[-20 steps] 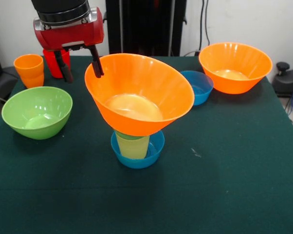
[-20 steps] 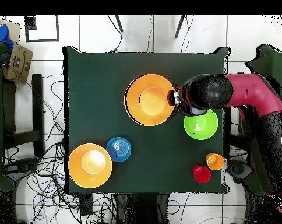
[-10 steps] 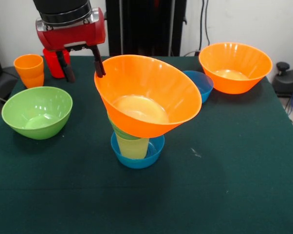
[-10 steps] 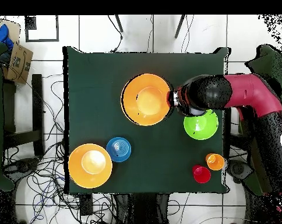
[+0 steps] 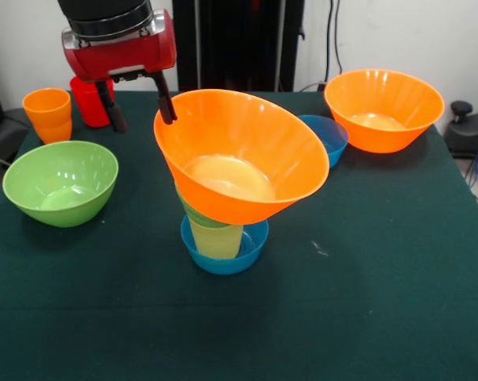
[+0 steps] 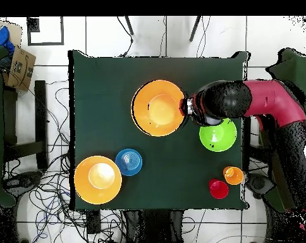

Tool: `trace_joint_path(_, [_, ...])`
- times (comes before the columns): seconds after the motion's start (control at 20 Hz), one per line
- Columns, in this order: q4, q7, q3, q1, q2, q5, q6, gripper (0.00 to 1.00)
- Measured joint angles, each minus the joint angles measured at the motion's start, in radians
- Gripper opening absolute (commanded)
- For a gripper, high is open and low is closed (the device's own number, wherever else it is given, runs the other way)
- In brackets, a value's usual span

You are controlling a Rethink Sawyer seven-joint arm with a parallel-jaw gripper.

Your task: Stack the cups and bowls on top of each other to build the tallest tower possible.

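Your pincer (image 5: pixel 137 99) stands spread, one finger at the raised rim of the large orange bowl (image 5: pixel 237 155), grasping nothing. That bowl tops the tower (image 5: pixel 221 222) just below and beside the pincer, tilted steeply away from it. Nudge the rim gently level before you withdraw; a sideways bump could topple everything onto the worktop (image 5: pixel 382 278)

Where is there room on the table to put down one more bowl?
The near stretch of the table, in front of the small blue bowl under the tower, is bare. It is crowded at the far edge, around the gripper, orange cup and large green bowl.
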Motion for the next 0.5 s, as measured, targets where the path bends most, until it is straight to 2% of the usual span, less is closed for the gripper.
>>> trace_joint_path(0.5, [0.0, 0.0, 0.0, 0.004, -0.002, 0.028, 0.006, 1.0])
